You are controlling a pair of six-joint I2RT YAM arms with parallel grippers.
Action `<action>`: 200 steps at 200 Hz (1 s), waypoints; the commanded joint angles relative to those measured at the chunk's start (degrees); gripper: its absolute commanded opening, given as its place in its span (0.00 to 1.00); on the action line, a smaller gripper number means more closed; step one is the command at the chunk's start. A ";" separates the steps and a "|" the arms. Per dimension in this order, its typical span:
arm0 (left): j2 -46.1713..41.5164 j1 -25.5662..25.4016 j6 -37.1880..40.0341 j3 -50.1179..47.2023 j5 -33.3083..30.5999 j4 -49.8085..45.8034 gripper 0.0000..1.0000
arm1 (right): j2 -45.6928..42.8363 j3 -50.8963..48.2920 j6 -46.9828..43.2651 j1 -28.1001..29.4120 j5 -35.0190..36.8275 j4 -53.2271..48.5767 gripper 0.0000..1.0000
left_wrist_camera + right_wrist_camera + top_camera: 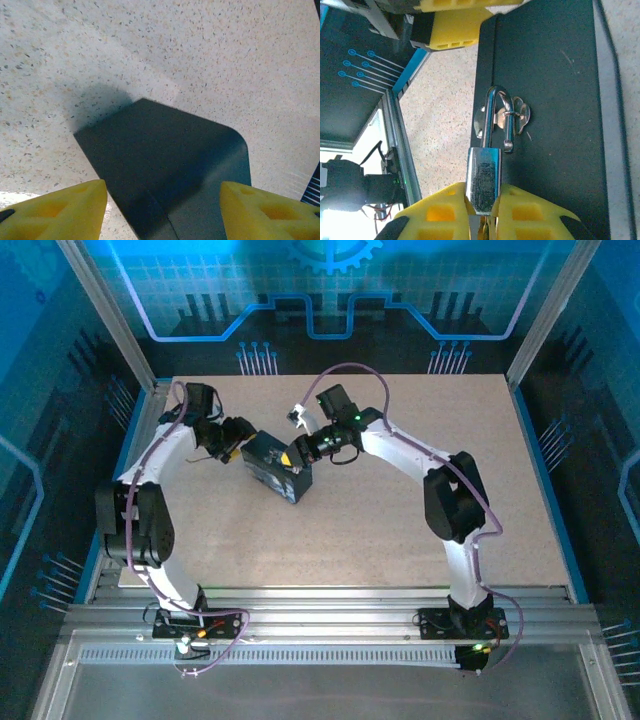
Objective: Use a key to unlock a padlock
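Right jaws are pinching the padlock (pixel 483 182), left jaws are sitting spread astride the box (pixel 170 165); working the open padlock off the hasp looks next.

Blue glow all round us here!
We're over a beige speckled tabletop (pixel 400 530), silvery aluminium corner posts (pixel 108 315) rising at the back, a blue-lit wall panel with circuit lines and a gear emblem (pixel 330 285) beyond, and ribbed aluminium rails (pixel 330 605) along the near edge.

dark box (pixel 165 165) lay cornerwise on the speckled table (pixel 210 50), shadow off its top left, two yellow fingertips (pixel 55 212) sat wide apart down below
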 commanded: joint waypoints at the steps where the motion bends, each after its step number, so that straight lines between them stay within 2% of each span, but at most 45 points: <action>1: 0.75 -0.93 2.07 0.38 -1.04 -1.18 0.62 | 0.57 2.92 0.86 -0.70 -4.16 -2.64 0.10; 32: 0.41 -1.89 3.32 -0.17 -2.15 -1.81 0.62 | 2.64 3.75 5.61 -2.27 -8.08 -5.21 0.09; 70: 0.31 -2.56 4.09 -1.40 -2.79 -1.63 0.61 | 1.66 0.19 17.04 -3.27 -14.40 3.77 0.06; 98: 0.28 -2.66 4.09 -2.22 -3.05 -1.66 0.61 | 1.93 0.63 23.54 -3.43 -16.20 7.03 0.06; 154: 1.16 -2.64 4.26 -1.90 -2.54 -2.01 0.60 | 3.72 0.96 25.40 -3.19 -14.58 6.43 0.06; 200: 2.03 -3.07 4.78 -2.97 -1.35 -1.92 0.55 | 6.63 4.63 24.75 -3.19 -11.91 3.53 0.12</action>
